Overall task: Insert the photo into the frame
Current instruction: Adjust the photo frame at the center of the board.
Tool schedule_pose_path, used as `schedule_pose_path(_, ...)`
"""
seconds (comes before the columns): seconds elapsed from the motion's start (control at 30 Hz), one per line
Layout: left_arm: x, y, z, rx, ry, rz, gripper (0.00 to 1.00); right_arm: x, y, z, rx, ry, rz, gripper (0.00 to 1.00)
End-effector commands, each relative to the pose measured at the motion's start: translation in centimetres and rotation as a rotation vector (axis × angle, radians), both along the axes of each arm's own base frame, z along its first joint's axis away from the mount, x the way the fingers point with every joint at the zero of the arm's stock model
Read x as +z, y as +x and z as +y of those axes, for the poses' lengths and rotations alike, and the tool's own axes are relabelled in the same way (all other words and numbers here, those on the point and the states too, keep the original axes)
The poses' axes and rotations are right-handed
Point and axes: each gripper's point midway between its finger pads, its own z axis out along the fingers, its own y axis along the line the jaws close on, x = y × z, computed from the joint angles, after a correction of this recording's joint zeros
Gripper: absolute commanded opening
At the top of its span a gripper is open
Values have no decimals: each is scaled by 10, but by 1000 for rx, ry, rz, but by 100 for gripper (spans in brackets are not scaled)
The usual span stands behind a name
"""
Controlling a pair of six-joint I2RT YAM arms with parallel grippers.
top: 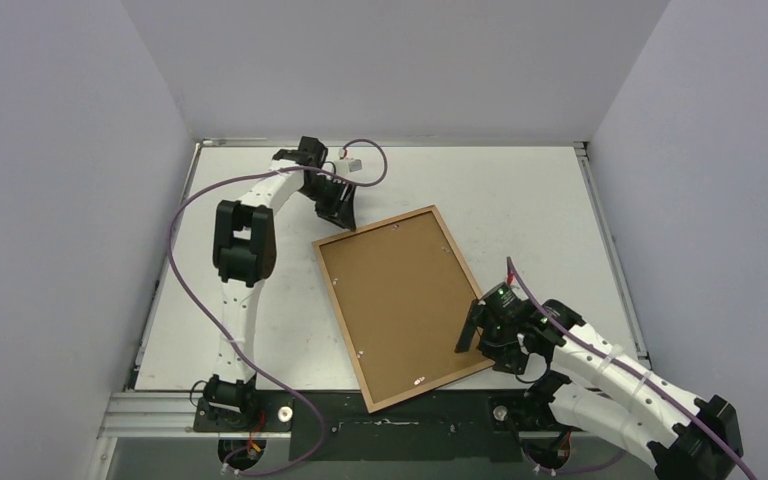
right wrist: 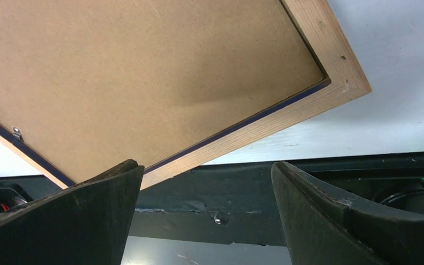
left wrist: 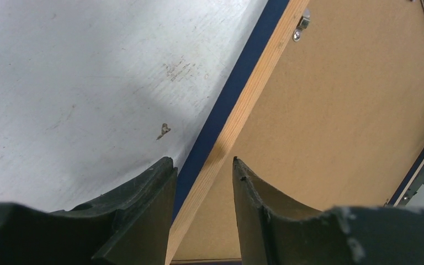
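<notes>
The frame (top: 341, 322) lies back side up and tilted on the white table, its light wood rim around a brown backing board (top: 400, 300). The photo is not in view. My left gripper (top: 343, 212) is at the frame's far left corner. In the left wrist view it (left wrist: 201, 165) is open, its fingers either side of the frame's wood and blue rim (left wrist: 252, 91). My right gripper (top: 472, 330) is at the frame's near right edge. In the right wrist view it (right wrist: 204, 165) is wide open and empty, its left finger (right wrist: 88, 210) over the frame's rim (right wrist: 337, 63).
A black strip (top: 400, 425) runs along the table's near edge, and the frame's near corner reaches over it. A small white part (top: 352, 166) sits on the left arm by its gripper. Grey walls enclose the table. Small metal clips (left wrist: 301, 25) hold the backing board.
</notes>
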Motion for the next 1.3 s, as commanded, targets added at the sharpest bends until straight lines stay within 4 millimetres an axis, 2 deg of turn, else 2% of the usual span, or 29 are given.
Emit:
schedule_pose_path(0.0,5,8,4,-5,9,-35,39,-11,-9,1,-23,18,54,90)
schedule_pose_path(0.17,2,5,9,1,16,-26,36,-28,-5,7,-34,45,39,90)
schedule_pose_path(0.33,4,3,15,14,7,-15,33,-30,18,13,-41,58,-32,90)
schedule_pose_path(0.47,4,-1,22,28,-2,5,31,-27,48,14,-49,53,-99,90)
schedule_pose_path(0.73,4,-18,46,67,-16,40,29,-3,127,12,-58,45,-259,90)
schedule_pose_path(0.87,6,-37,53,69,-31,62,27,8,170,18,-61,62,-330,90)
schedule_pose_path(1.0,7,-66,58,55,-22,92,26,18,206,40,-54,134,-367,90)
schedule_pose_path(1.1,9,-90,65,53,-20,111,26,21,223,52,-28,156,-376,90)
schedule_pose_path(1.27,7,-121,78,64,-19,145,26,21,241,58,4,151,-385,90)
